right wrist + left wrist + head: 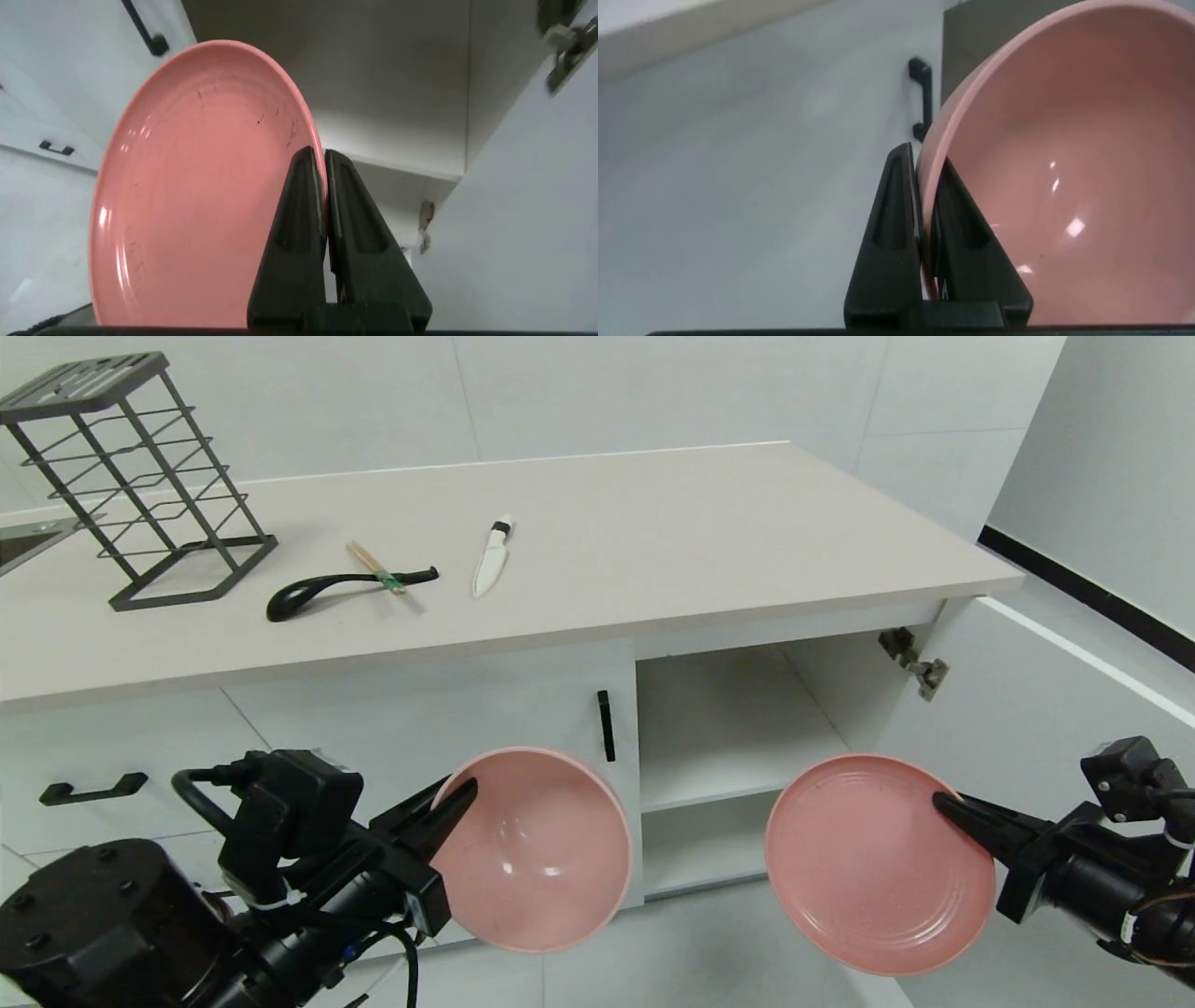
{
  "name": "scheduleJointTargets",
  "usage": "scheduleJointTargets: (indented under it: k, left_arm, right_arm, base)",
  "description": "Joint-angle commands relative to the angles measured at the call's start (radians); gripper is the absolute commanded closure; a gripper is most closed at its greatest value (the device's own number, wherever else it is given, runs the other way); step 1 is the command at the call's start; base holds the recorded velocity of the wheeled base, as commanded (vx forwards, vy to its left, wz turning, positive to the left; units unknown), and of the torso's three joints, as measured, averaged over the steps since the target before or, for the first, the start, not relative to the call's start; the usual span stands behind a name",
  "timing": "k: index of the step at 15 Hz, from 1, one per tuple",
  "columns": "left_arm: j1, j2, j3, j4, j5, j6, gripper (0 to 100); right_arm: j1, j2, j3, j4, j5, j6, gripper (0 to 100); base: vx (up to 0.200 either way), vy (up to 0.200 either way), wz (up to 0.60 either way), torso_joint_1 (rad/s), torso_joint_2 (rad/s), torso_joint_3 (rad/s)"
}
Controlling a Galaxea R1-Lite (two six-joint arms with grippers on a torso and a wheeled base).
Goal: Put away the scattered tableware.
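Pink bowl [541, 859] clamped at rim by left gripper [464, 790]; right gripper [939, 799] pinches pink plate [868, 868], seemingly before open cabinet [728, 728]

The cupboard [845, 686] under the worktop [700, 523] is standing open between its swung-out door [1027, 709] on the right and a closed door [448, 709] on the left, with a shelf [738, 737] splitting the opening. A pink bowl [541, 849] in the left end effector [467, 789] and a pink plate [868, 868] in the right end effector [938, 798] are hanging before its edges. A rack [131, 476], ladle [327, 588], chopsticks [373, 567] and knife [490, 560] are occupying the worktop's left half.
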Motion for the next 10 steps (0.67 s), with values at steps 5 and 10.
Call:
scheduleJointTargets:
  k: [5,10]
  left_arm:
    - [0.029,-0.045,0.036,0.0,0.001,-0.043,100]
    - [0.032,-0.085,0.036,0.0,-0.001,-0.155,100]
  right_arm:
    - [0.018,0.099,-0.063,-0.001,0.001,0.0,100]
    - [0.018,0.12,-0.066,-0.001,-0.001,-0.002,100]
  base:
    - [0.0,0.0,0.0,-0.248,0.39,0.17]
    - [0.0,0.0,0.0,-0.209,0.3,0.118]
